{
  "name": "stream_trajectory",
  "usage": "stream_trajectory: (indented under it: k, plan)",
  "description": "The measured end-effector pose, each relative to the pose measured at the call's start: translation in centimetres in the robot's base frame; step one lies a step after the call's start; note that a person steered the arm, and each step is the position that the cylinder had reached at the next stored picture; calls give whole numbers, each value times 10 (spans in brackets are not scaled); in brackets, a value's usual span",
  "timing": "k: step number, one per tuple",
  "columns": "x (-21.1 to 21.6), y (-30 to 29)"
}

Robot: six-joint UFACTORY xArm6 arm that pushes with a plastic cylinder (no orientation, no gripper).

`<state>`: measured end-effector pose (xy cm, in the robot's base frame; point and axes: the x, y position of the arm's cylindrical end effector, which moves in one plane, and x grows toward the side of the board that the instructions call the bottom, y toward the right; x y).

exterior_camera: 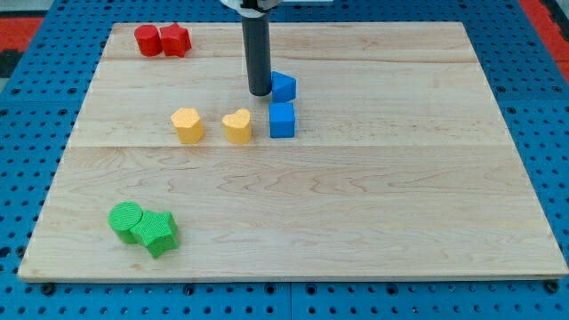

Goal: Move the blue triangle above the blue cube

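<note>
The blue triangle (284, 86) lies on the wooden board just above the blue cube (281, 120), with a narrow gap between them. My tip (260, 92) rests on the board right against the blue triangle's left side, up and to the left of the blue cube. The dark rod rises from there to the view's top edge.
A yellow hexagon block (188, 124) and a yellow heart block (237, 126) sit left of the blue cube. A red cylinder (147, 40) and a red star (175, 39) are at top left. A green cylinder (125, 220) and a green star (158, 233) are at bottom left.
</note>
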<state>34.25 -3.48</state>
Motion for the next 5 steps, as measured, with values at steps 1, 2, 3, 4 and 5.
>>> stream_trajectory:
  k: [1,2,3,4,5]
  plan:
    - [0,-2]
    - [0,-15]
    - [23,29]
    - [25,53]
    - [29,47]
